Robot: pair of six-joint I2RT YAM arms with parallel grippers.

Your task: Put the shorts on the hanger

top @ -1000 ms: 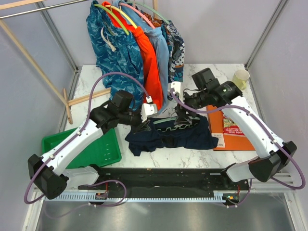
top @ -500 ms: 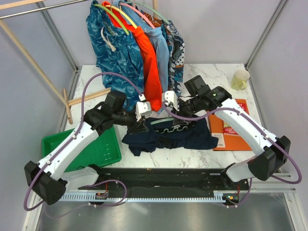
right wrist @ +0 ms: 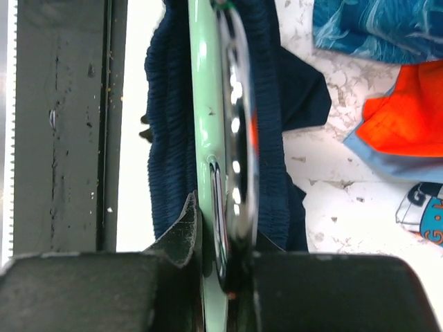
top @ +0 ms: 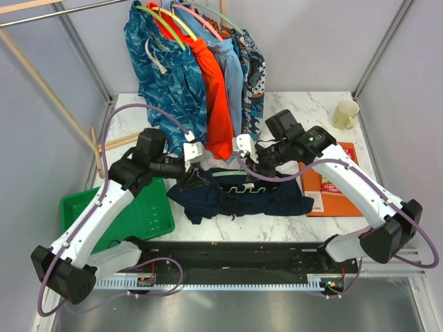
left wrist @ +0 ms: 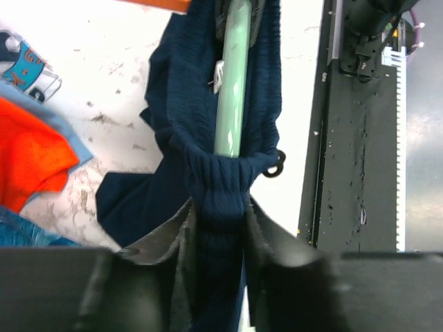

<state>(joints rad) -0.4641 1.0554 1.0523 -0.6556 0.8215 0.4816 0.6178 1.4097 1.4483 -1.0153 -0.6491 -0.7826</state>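
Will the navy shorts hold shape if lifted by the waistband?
Probably not: the shorts bunch into soft folds in the left gripper, so likely floppy. Probably light, being thin fabric. The ribbed waistband may catch on the hanger rather than slide.

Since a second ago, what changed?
The right claw closed on the hanger and shifted slightly left. The left claw, gripping the shorts, moved left and drew the waistband with it. Hung clothes, tray, cup and book stayed put.
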